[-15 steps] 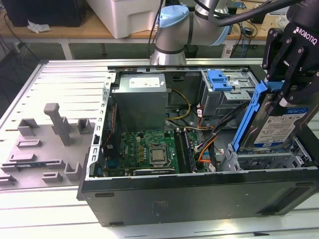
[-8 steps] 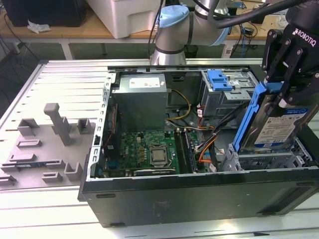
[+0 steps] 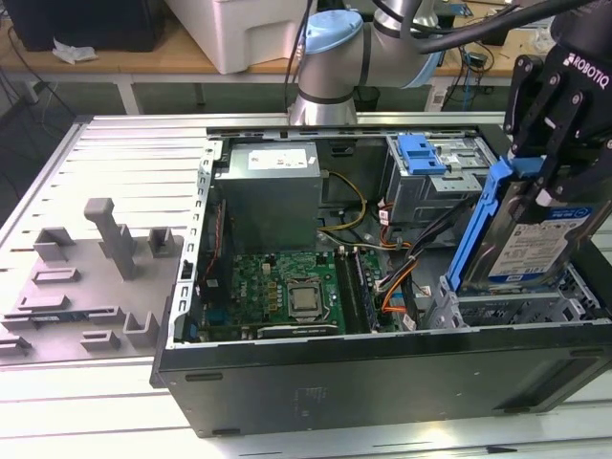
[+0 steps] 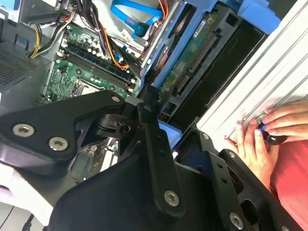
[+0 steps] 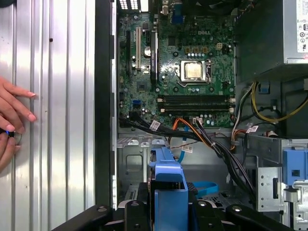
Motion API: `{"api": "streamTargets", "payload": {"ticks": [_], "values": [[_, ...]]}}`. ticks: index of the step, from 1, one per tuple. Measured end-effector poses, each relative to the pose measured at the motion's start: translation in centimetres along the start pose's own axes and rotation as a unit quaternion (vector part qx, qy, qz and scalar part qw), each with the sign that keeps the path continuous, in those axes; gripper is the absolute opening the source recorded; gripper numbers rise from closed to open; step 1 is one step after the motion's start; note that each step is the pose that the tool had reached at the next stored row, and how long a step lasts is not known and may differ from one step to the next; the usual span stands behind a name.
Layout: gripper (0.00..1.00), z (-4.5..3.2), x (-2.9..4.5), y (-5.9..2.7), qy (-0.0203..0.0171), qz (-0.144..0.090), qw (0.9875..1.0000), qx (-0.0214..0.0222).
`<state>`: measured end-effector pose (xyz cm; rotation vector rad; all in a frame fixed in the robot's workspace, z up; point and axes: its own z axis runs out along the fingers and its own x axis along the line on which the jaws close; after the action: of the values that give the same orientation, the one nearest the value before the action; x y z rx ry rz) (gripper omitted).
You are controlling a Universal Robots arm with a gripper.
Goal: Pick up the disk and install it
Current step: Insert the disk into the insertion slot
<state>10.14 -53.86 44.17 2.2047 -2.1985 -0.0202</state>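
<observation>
Exterior view. An open computer case [image 3: 382, 382] lies on its side on a ribbed metal tabletop [image 3: 115, 153]. The gripper [image 3: 547, 182] hangs over the case's end at the exterior view's right, jaws clamped on the upper end of the disk [image 3: 535, 244]. The disk is tilted steeply. Its long axis runs from the jaws down toward the drive cage [image 3: 507, 308], and its lower end is just above the cage rim. The face with the blue-and-white label is turned toward the camera, print too small to read. The blue carrier rail is on the edge nearest the cables [image 3: 402, 277], which crowd in just beside it. The power supply [image 3: 273, 191], which carries a white sticker, is well apart. Grey fixture blocks [image 3: 105, 258] sit on the tabletop at the exterior view's left.

Second wrist view. Black gripper links fill the foreground. Past them is the disk's [image 4: 197, 62] underside: green circuit board, connector row and blue frame. It sits close between the motherboard [image 4: 82, 72] side and the case wall. A person's hands [image 4: 260, 139] rest on the tabletop outside the case.

First wrist view. The blue end of the disk's carrier [image 5: 167, 178] sits between the jaws, long axis pointing toward the motherboard [image 5: 183, 72]. There is open bay floor ahead, with cables crossing it. A person's hand [image 5: 12, 120] rests on the ribbed tabletop.
</observation>
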Motion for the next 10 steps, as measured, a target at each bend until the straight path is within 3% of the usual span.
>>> {"api": "streamTargets", "payload": {"ticks": [10], "values": [[0.37, -0.79, 0.0, 0.04, 0.0003, 0.0, 1.0, 0.0]]}}
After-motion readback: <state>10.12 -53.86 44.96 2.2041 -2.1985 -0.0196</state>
